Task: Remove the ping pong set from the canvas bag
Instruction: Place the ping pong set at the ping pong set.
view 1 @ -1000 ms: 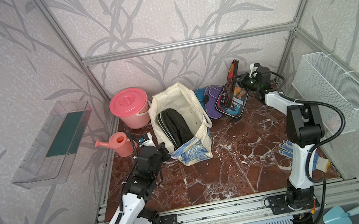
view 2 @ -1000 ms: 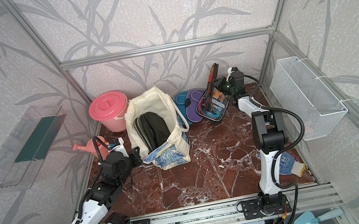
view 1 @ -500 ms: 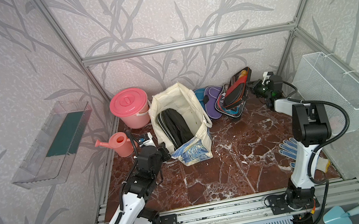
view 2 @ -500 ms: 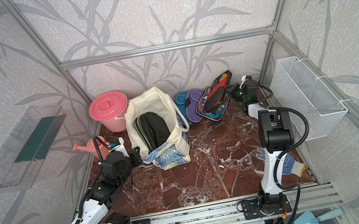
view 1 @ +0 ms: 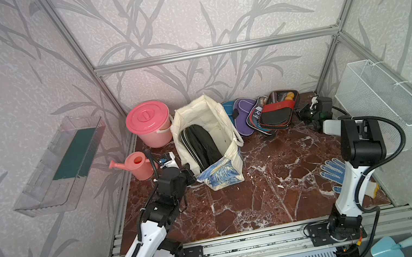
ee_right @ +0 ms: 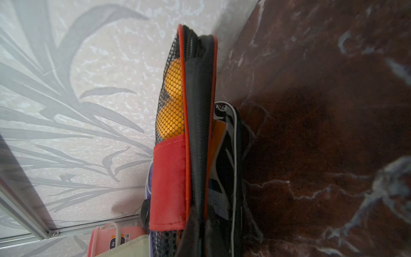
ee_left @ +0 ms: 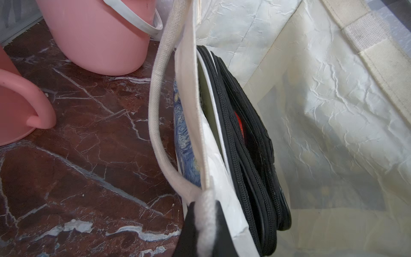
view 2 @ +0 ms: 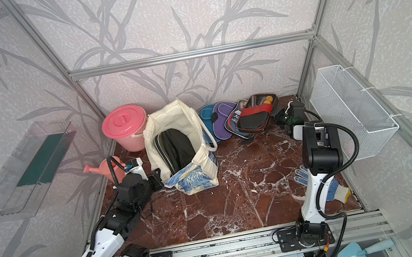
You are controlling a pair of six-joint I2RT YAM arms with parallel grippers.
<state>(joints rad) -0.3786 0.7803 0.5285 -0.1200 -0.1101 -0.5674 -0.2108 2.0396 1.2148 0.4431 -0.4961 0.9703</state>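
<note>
The black-red case [view 1: 278, 113], which stood upright a second ago, now lies flat on the pile [view 1: 244, 116] by the back wall [view 1: 218, 75], outside the bag [view 1: 214, 117]. The right gripper [view 1: 301, 115] is still clenched on its edge (it has not let go yet). The left gripper [view 1: 189, 172] pinches the bag's near rim and holds it open. Some dark cases [view 1: 202, 147] remain inside, standing on edge. So I think the task is not finished: release this one, then return for them.
</note>
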